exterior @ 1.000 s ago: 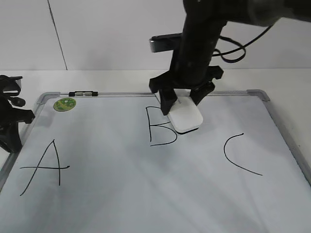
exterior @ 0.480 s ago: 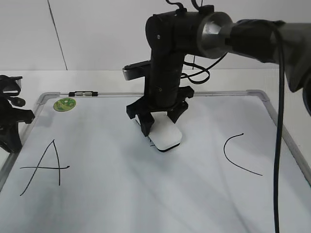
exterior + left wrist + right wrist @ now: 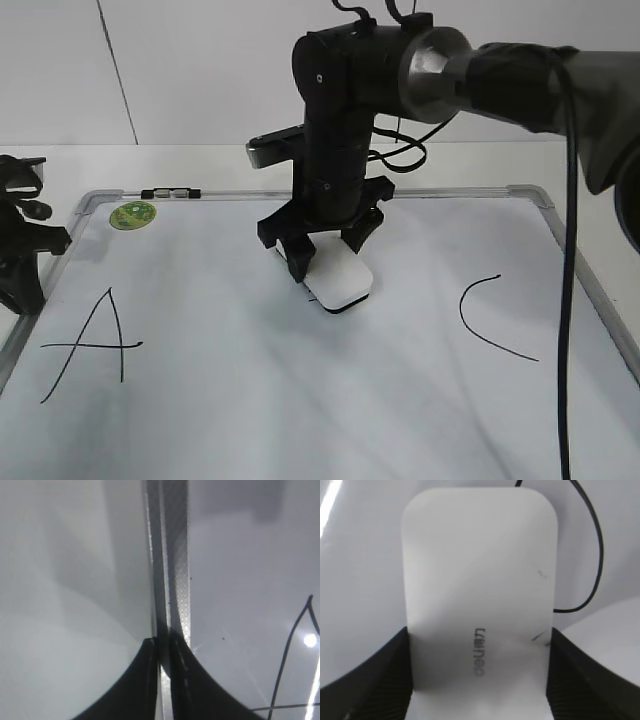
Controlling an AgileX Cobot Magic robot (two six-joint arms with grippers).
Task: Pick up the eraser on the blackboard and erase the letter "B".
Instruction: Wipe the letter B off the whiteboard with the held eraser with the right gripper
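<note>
One eraser, one blackboard, two tools

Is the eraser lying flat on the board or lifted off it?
Flat: the eraser rests with its dark base against the board, held in the right pincer.

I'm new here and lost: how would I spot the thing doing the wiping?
Look at the big white board with the grey frame. Near its middle, under the black arm, the right tool holds a white rounded eraser flat on the surface. Unlike the round green magnet in the top left corner, it is blocky with a dark base.
</note>
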